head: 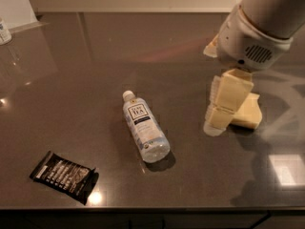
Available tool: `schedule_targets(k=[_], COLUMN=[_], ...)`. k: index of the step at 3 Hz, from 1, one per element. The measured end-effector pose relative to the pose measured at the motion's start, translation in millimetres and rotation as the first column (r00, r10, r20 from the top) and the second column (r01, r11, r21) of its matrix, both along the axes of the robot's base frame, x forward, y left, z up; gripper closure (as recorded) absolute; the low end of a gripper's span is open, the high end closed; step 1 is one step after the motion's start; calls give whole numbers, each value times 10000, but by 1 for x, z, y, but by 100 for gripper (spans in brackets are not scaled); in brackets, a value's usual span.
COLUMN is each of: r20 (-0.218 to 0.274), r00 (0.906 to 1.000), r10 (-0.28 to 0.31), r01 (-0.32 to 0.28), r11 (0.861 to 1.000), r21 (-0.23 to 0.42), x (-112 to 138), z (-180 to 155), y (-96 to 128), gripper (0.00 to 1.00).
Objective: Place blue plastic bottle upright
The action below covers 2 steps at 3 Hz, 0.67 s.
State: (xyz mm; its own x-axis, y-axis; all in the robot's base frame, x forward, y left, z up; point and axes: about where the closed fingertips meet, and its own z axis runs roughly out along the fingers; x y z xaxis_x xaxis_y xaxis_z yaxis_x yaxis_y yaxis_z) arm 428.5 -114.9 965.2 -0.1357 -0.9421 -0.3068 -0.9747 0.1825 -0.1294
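The blue plastic bottle [144, 127] lies on its side on the dark grey countertop [86, 80], near the middle. Its white cap points to the far left and its base toward the front right. The white label with a dark band faces up. My gripper [220, 112] hangs from the white arm [257, 27] at the right, well above the counter. It is to the right of the bottle, apart from it, and holds nothing that I can see.
A pale yellow sponge block [250, 112] lies just behind and right of the gripper. A flat black snack wrapper [62, 175] lies at the front left. A small container [4, 31] stands at the far left edge. The counter's front edge runs along the bottom.
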Motion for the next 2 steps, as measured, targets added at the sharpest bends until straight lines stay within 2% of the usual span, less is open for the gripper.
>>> schedule_targets(k=[1, 2], r20=[-704, -1196], r00=[9968, 9900], r10=[-373, -746], r01=[408, 839], r11=[9980, 9937], r21=[486, 747], x=[4, 7], z=[-12, -19], y=[37, 59], gripper=[0, 0])
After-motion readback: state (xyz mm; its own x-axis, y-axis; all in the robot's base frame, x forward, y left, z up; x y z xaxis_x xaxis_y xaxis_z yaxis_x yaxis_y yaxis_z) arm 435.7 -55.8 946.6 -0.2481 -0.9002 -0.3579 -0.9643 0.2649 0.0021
